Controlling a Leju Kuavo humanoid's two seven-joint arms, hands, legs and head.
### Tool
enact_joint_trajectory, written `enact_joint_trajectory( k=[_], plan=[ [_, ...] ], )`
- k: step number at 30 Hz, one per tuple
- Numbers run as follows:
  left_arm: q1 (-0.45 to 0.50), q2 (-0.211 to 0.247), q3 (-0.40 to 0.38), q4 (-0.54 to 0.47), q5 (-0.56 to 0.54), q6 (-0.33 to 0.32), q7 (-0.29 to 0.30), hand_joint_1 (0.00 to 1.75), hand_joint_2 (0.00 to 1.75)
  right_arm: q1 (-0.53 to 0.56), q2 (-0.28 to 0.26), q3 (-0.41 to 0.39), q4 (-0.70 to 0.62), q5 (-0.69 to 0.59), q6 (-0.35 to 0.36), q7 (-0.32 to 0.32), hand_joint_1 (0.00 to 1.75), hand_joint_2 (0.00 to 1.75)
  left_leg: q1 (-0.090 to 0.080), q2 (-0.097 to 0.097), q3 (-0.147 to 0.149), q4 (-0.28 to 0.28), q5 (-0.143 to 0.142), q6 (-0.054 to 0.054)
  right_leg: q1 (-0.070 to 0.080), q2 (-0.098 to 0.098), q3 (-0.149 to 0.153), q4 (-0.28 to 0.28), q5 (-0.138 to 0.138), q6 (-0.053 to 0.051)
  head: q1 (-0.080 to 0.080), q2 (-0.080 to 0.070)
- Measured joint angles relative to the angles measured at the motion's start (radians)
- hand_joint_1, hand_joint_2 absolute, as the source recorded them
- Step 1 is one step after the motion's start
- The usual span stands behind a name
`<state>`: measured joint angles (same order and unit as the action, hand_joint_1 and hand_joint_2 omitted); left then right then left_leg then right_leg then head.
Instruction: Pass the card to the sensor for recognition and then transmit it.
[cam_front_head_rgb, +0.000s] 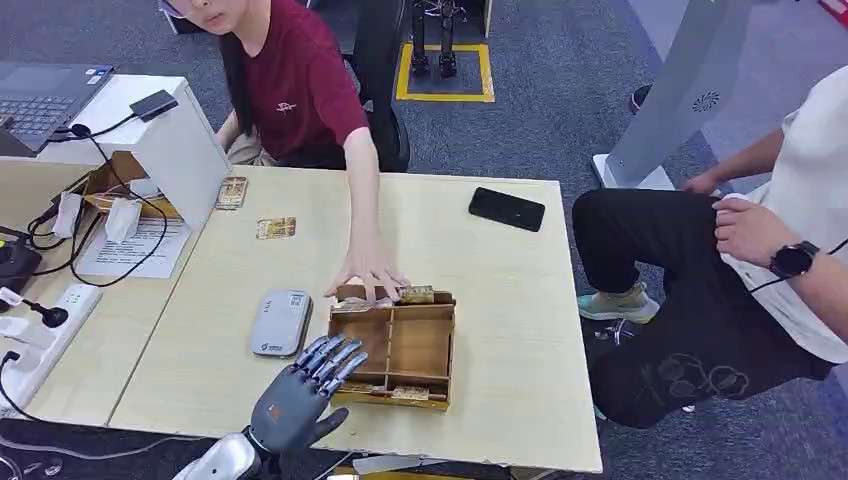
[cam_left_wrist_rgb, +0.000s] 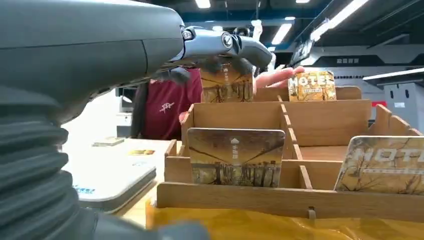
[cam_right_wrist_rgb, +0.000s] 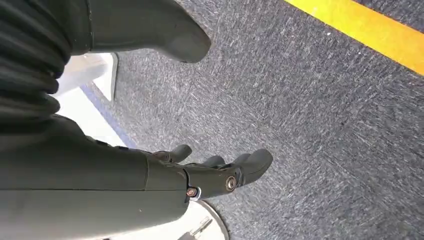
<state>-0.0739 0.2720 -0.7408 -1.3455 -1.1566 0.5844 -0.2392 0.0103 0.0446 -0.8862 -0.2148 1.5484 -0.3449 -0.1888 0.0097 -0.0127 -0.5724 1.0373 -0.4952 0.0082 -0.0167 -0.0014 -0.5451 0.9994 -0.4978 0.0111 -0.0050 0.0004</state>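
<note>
Task barely begun: left hand (cam_front_head_rgb: 300, 392) hovers, fingers (cam_front_head_rgb: 330, 357) spread, empty, beside card box (cam_front_head_rgb: 395, 350); card (cam_left_wrist_rgb: 235, 156) ungrasped, sensor (cam_front_head_rgb: 281, 322) untouched; right hand (cam_right_wrist_rgb: 200, 175) empty, fingers loosely extended.

Bright, even light falls from ceiling strips (cam_left_wrist_rgb: 280, 34) above me; shadows on the bench (cam_front_head_rgb: 500, 300) are soft. My left hand (cam_left_wrist_rgb: 90, 55) looms blurred up close.
</note>
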Motion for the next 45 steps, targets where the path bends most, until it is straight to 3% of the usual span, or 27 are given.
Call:
enact_joint_trajectory(
  k=[32, 38, 42, 45],
  plan=[
    [-0.012, 0.0, 0.0, 0.002, 0.038, -0.026, -0.009, 1.75, 1.75, -0.011, 0.0, -0.004, 0.0, -0.002, -0.017, -0.029, 0.0, 1.75, 0.0, 0.0, 0.0, 0.0, 0.0, 0.0, 0.0, 0.0, 0.0, 0.0, 0.0, 0.0, 0.0, 0.0],
    [-0.008, 0.002, 0.013, -0.024, 0.235, -0.058, -0.079, 1.75, 1.75, -0.01, 0.0, -0.009, 0.0, -0.002, -0.017, -0.029, 0.0, 1.75, 0.0, 0.0, 0.0, 0.0, 0.0, 0.0, 0.0, 0.0, 0.0, 0.0, 0.0, 0.0, 0.0, 0.0],
    [-0.022, 0.019, 0.076, -0.151, 0.362, -0.132, -0.131, 1.75, 1.75, -0.009, 0.0, -0.018, 0.0, -0.002, -0.017, -0.029, 0.0, 1.75, 0.0, 0.0, 0.0, 0.0, 0.0, 0.0, 0.0, 0.0, 0.0, 0.0, 0.0, 0.0, 0.0, 0.0],
    [-0.048, 0.035, 0.135, -0.255, 0.388, -0.186, -0.14, 1.75, 1.75, -0.009, 0.001, -0.027, 0.0, -0.001, -0.017, -0.031, 0.0, 1.75, 0.0, 0.0, 0.0, 0.0, 0.001, 0.0, 0.0, 0.0, 0.0, 0.001, 0.0, 0.0, 0.0, 0.0]
  ],
)
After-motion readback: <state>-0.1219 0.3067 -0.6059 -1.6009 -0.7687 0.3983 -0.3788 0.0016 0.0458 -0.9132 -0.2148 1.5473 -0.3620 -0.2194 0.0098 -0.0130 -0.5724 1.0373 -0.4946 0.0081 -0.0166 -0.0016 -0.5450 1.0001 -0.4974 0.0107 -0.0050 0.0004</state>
